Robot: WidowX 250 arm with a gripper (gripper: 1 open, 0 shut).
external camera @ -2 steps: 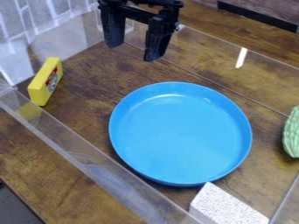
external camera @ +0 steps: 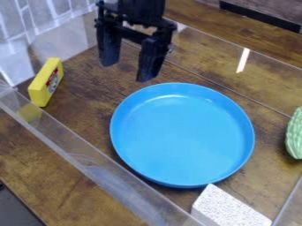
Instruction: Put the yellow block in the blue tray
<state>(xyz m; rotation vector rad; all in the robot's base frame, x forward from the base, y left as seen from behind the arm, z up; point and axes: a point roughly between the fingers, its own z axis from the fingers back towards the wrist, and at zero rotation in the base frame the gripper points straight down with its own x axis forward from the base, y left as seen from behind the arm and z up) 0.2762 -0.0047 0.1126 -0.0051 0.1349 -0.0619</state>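
The yellow block (external camera: 46,80) leans on its edge at the left, against the clear wall, a small red mark on its face. The blue tray (external camera: 183,132), a round shallow glossy dish, lies in the middle of the wooden table with nothing in it. My gripper (external camera: 129,58) hangs at the top centre, pointing down, its two black fingers (external camera: 109,50) spread apart and holding nothing. It is above the table behind the tray's far left rim, to the right of the block and apart from both.
A clear acrylic wall (external camera: 83,150) runs along the front left. A speckled white-grey pad (external camera: 228,208) lies at the bottom edge. A green object (external camera: 294,134) shows at the right edge. A white strip (external camera: 242,59) lies at the back right.
The gripper has moved slightly left and lower in the picture, closer to the table. Block and tray are unmoved.
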